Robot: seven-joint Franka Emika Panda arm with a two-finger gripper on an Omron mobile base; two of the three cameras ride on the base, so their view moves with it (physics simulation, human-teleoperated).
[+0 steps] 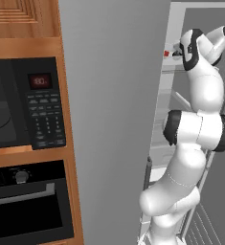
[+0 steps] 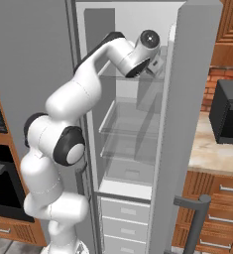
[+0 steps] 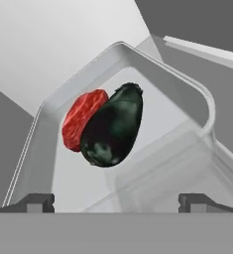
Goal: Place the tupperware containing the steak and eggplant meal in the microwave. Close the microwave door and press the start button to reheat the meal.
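At about nine o'clock in the left base view sits the wide black built-in microwave (image 1: pixel 25 103) with its grey-buttoned keypad strip and small red display, framed in brown wood above a black oven with knobs (image 1: pixel 28 201); its microwave door (image 1: pixel 1 107) looks already open, so by my reading it will need no opening before anything goes in. To the right stands a tall grey fridge (image 1: pixel 111 119), and the white jointed robot arm (image 1: pixel 195 134) rises from five o'clock and bends its hand in towards a clear glass shelf (image 2: pixel 133 77) at about one o'clock, most likely because the meal was kept cold there. In the hand view the shallow pale translucent rectangular tupperware (image 3: pixel 43 149) with rounded corners lies straight ahead and fills the centre, holding a glossy red slab of steak (image 3: pixel 81 119) at ten o'clock, touching a dark green-black teardrop-shaped eggplant (image 3: pixel 113 129) just right of it. The tray's long axis seems to run from seven o'clock up to one o'clock, and the eggplant lies the same way, narrow end towards one o'clock. The two-finger gripper (image 3: pixel 116 201) has its dark tips spread wide at the bottom, either side of the tray's near end, pinching nothing; the reach looks like a lead-up to grasping that near rim
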